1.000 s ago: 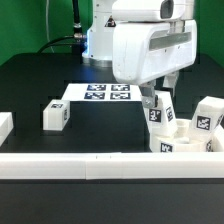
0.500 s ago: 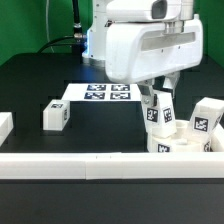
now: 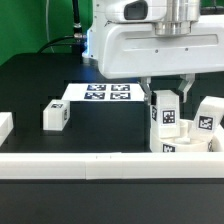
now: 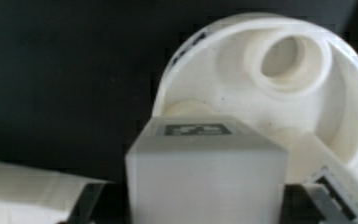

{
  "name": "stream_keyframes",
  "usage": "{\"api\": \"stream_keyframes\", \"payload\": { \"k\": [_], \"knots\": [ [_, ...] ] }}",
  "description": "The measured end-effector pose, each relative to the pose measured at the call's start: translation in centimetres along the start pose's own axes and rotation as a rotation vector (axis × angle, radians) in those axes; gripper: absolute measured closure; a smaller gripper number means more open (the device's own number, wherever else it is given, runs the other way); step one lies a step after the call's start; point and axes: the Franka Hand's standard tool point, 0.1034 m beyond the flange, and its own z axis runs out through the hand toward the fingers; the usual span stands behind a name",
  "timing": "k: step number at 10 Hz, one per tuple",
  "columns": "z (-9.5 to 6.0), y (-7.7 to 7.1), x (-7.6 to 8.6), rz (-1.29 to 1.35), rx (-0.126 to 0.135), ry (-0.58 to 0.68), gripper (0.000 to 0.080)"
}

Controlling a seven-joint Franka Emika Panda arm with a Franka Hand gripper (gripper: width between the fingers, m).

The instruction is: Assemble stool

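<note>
My gripper (image 3: 166, 97) is shut on a white block leg (image 3: 167, 118) with a tag and holds it upright over the round white seat (image 3: 180, 146) at the exterior view's right, against the front rail. In the wrist view the leg (image 4: 208, 165) fills the space between my dark fingers (image 4: 98, 200), and the seat (image 4: 274, 90) with an oval socket (image 4: 286, 58) lies beyond it. Another leg (image 3: 208, 117) stands up from the seat's far right. A loose leg (image 3: 55, 115) lies on the black table at the left.
The marker board (image 3: 100, 93) lies flat behind the seat, at the table's middle. A long white rail (image 3: 100, 163) runs along the front edge. A white block (image 3: 5, 124) sits at the exterior view's far left.
The arm has shifted toward the exterior view's right and turned; the held leg has gone from tilted to upright over the seat.
</note>
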Motion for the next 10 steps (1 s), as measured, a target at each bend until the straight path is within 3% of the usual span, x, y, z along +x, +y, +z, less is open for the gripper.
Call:
{"api": "stream_keyframes", "payload": {
  "k": [6,10],
  "knots": [
    [0.04,-0.39,0.03,0.357,0.016,-0.002,0.0462],
    [0.15,-1.13,-0.18,0.867,0.066,-0.021,0.0462]
  ]
}}
